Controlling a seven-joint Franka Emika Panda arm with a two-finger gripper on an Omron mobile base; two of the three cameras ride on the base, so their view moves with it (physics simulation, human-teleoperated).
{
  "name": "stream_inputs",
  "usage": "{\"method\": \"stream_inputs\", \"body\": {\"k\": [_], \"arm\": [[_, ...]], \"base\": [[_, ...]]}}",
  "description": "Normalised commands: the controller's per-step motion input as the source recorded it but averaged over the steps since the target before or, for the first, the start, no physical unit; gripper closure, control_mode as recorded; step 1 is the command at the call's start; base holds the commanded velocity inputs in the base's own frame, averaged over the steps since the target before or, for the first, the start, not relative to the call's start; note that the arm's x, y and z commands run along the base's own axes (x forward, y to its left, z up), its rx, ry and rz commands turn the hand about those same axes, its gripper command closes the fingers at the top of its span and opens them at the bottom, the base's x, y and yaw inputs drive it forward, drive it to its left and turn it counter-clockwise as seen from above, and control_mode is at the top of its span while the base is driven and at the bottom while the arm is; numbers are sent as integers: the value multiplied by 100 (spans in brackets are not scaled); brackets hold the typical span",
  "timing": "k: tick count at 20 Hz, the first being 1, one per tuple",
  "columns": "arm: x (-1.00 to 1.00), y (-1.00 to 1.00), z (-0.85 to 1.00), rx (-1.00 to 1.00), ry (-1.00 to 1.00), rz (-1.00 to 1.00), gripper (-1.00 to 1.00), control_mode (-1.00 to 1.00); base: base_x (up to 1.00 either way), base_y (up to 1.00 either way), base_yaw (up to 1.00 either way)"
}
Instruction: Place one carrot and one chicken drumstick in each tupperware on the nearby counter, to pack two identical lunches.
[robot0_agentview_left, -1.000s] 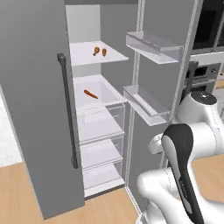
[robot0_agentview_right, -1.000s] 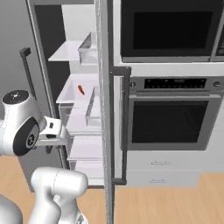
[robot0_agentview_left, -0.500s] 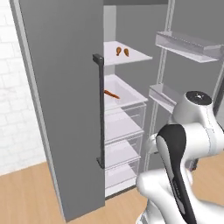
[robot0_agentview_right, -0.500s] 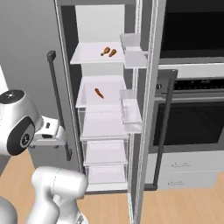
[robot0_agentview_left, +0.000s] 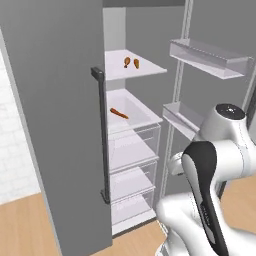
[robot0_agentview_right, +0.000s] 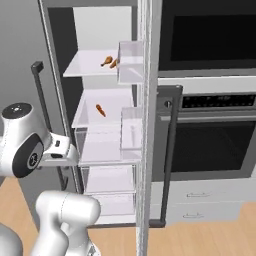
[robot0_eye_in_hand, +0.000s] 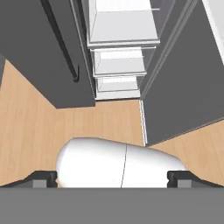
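Two chicken drumsticks (robot0_agentview_left: 131, 62) lie side by side on the upper shelf of the open fridge, and they appear again as drumsticks (robot0_agentview_right: 109, 62) in the right base view. One orange carrot (robot0_agentview_left: 118, 113) rests on the shelf below, also seen as the carrot (robot0_agentview_right: 100, 110). My gripper (robot0_eye_in_hand: 111, 178) is held low in front of the fridge, pointing down at the wood floor, well short of the shelves. Its fingertips (robot0_eye_in_hand: 43, 177) stand far apart and it is open with nothing in it. The tupperware and the counter are out of view.
The left fridge door with its dark vertical handle (robot0_agentview_left: 102, 135) stands closed on the left. The right door carries clear bins (robot0_agentview_left: 210, 57). Clear drawers (robot0_agentview_left: 132, 150) fill the lower fridge. A black wall oven (robot0_agentview_right: 210, 135) sits to the right.
The base has moved, so the whole scene shifted: the fridge interior now sits further right in the left base view and nearer in the right base view. The food has not moved.
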Motion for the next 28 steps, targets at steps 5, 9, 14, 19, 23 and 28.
{"method": "stream_inputs", "body": {"k": [5,9,14,19,23,28], "arm": [[0,0,0,0,0,0,-100,100],[0,0,0,0,0,0,-100,100],[0,0,0,0,0,0,-100,100],[0,0,0,0,0,0,-100,100],[0,0,0,0,0,0,-100,100],[0,0,0,0,0,0,-100,100]], "base": [[97,0,0],[75,0,0],[-11,-5,17],[0,-35,10],[0,-15,-11],[0,-21,-24]]}}
